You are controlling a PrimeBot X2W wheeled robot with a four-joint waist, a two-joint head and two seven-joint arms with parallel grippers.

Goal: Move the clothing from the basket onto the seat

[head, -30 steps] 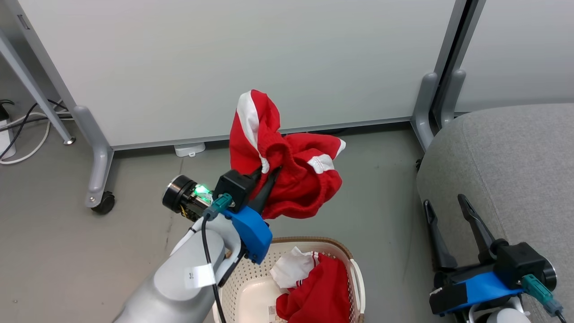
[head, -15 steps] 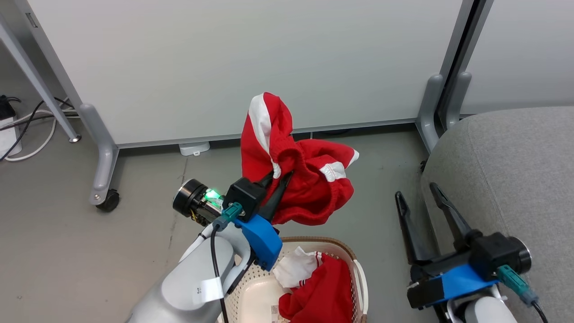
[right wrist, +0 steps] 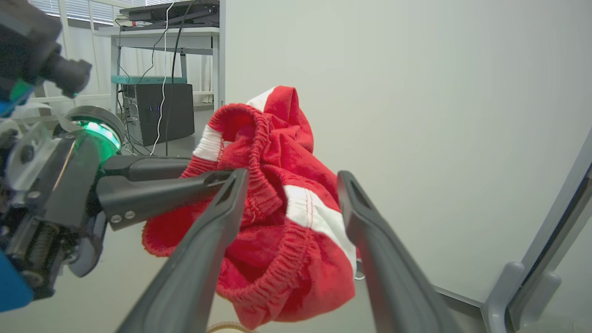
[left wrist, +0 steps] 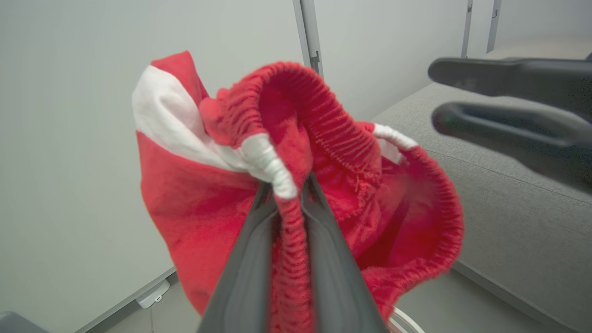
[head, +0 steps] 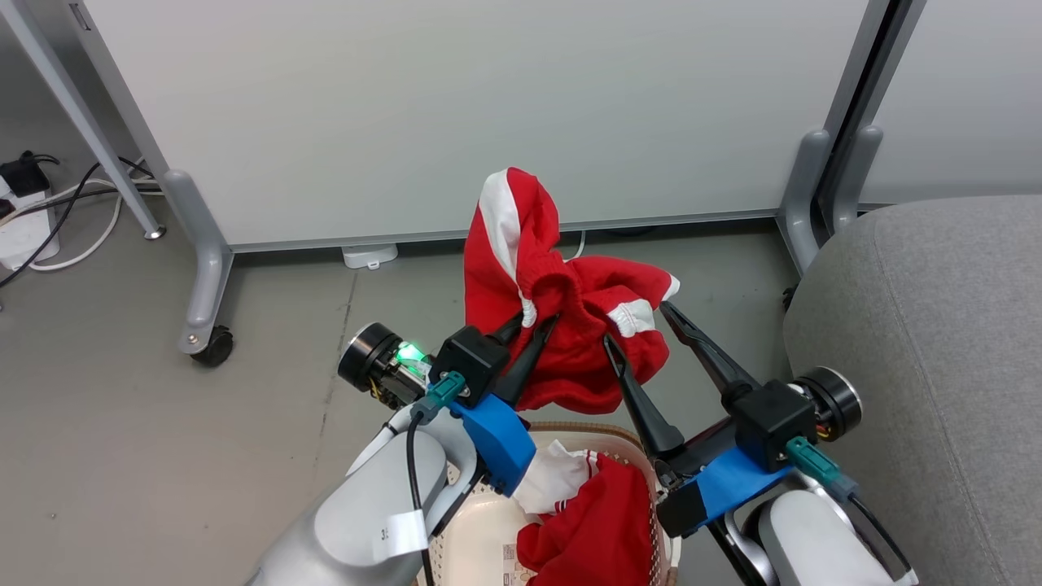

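Note:
A red garment with white stripes and elastic cuffs (head: 570,358) hangs in the air above the basket (head: 562,426), and my left gripper (head: 537,320) is shut on its ribbed edge. In the left wrist view the garment (left wrist: 194,208) bunches around the closed fingers (left wrist: 249,259). My right gripper (head: 635,324) is open, its two fingers on either side of the garment's white-striped cuff (right wrist: 314,212). The second red garment (head: 602,521), with white cloth beside it, lies in the basket. The grey seat (head: 936,342) stands to the right.
A pale partition wall stands close behind, with grey legs and a caster (head: 216,346) at the left and grey posts (head: 814,187) next to the seat. Cables and a power strip (head: 24,236) lie on the floor at the far left.
My right gripper has swung from beside the seat up and left until its open fingers straddle the hanging garment. The left gripper keeps its hold. The camera has shifted a little.

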